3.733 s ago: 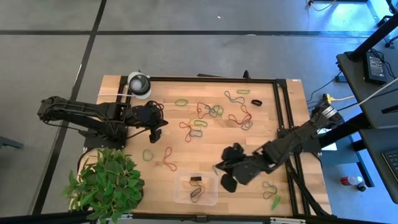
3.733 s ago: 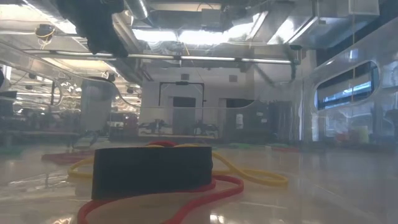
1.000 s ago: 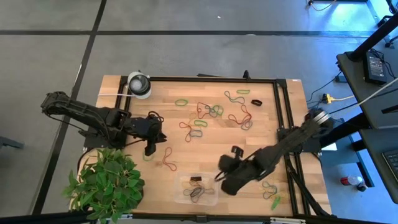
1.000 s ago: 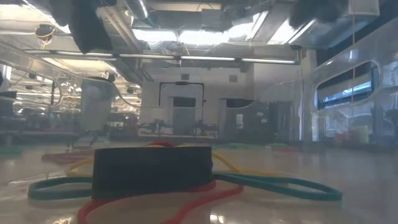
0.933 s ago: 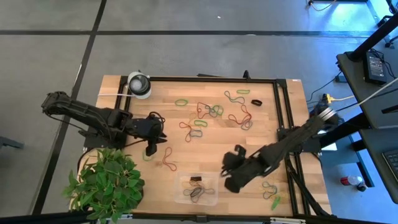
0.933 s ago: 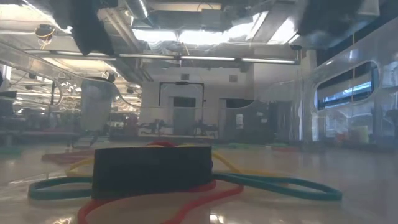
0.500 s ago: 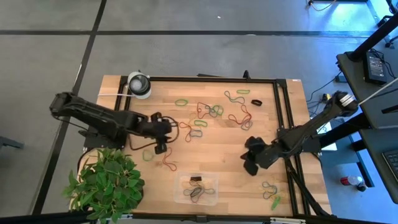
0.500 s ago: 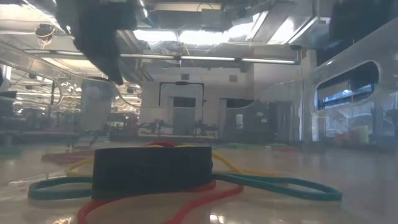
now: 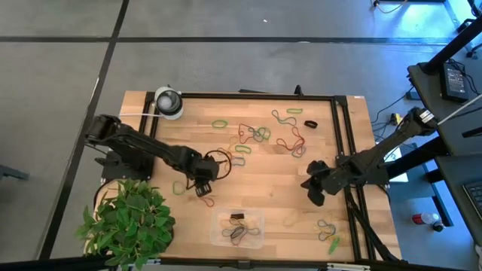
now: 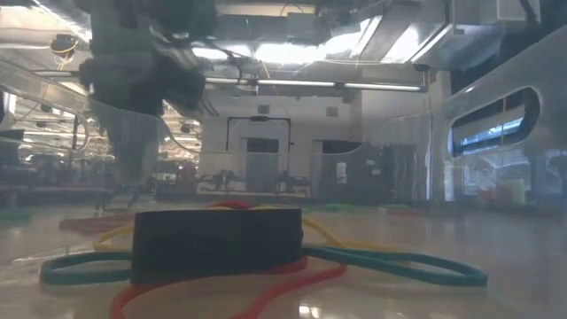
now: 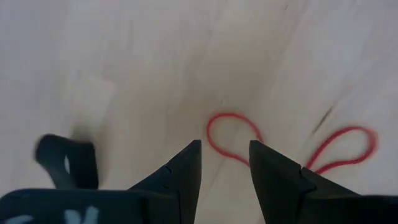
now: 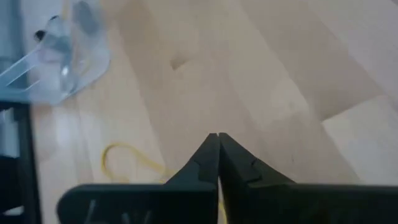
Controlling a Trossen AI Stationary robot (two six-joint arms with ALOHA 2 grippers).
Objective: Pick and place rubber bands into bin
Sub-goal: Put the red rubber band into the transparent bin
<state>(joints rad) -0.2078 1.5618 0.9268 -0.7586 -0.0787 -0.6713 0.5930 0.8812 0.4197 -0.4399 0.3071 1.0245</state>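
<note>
Your left pincer (image 9: 202,186) hangs low over the wooden surface (image 9: 248,177), just right of the potted plant's (image 9: 128,220) upper leaves, and its fingers (image 11: 186,168) stand apart with nothing between them. In the left wrist view a red rubber band (image 11: 233,135) lies flat on the wood right ahead of that open gap, not yet touched, and a second red loop (image 11: 341,149) sits just beside it. From above, that red band (image 9: 202,197) shows directly below the pincer, with a green band (image 9: 178,187) close on its left.

Your right pincer (image 9: 314,190) is out at the right side of the surface, beside the black frame rail (image 9: 340,150), with its two fingers pressed together and nothing in them. A yellow band (image 12: 134,158) lies on the wood just beneath its tips, probably not caught by them, though the view there is poor.

The bin (image 9: 237,229) sits at the near edge of the surface, between the two arms, and already holds a few bands: dark ones from above, and in the low view a red (image 10: 266,283), a green (image 10: 390,264) and a yellow loop (image 10: 341,237) around a black block (image 10: 217,244). Most rubber bands (image 9: 260,135) are still scattered across the far half of the surface, and a few more (image 9: 327,232) lie near the right front corner. A round white-and-grey object (image 9: 169,101) stands at the far left corner.
</note>
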